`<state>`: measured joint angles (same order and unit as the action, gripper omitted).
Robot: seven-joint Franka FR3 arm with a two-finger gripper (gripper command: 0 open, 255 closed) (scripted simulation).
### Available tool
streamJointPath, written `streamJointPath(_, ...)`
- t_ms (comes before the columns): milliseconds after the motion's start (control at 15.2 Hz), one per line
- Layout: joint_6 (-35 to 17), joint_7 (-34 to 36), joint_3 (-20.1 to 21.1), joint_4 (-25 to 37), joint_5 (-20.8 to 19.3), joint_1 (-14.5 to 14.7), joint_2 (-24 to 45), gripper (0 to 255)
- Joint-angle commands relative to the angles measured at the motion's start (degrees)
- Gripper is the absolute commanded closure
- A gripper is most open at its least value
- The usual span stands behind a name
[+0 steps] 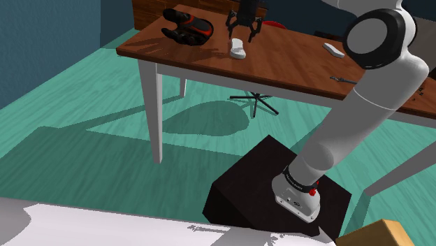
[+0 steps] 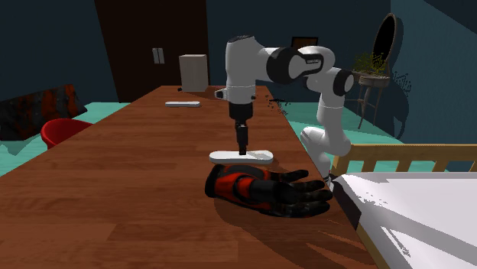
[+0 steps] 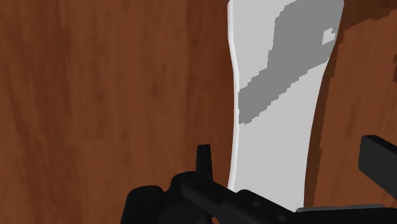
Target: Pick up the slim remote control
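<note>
A slim white remote lies flat on the brown wooden table. My black gripper points straight down just above its middle. In the wrist view the remote runs lengthwise between my fingers, showing a grey patch on its white face. The gripper is open: one finger stands a little off one long edge and the other finger is well off the opposite edge. Neither touches the remote.
A black and red glove lies close beside the remote. A second white remote lies farther along the table, beyond it a white box. A small grey item sits by the table edge near my arm.
</note>
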<state>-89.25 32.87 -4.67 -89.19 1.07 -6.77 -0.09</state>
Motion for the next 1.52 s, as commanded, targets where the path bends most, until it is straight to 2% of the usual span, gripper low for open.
streamJointPath(0,-1.48,0.15,0.02,-1.64,-0.01,0.02,-0.16,0)
streamJointPath(198,-4.41,0.14,0.04,-5.20,-0.06,0.04,-0.80,0)
streamJointPath(330,-4.41,0.14,0.04,-5.21,-0.06,0.04,-0.80,0)
streamJointPath(396,-4.46,0.12,0.03,-5.29,-0.06,0.03,-0.84,255)
streamJointPath(990,-4.41,0.14,0.04,-5.20,-0.06,0.04,-0.80,255)
streamJointPath(1452,1.40,0.15,-0.01,2.05,0.06,-0.01,0.65,255)
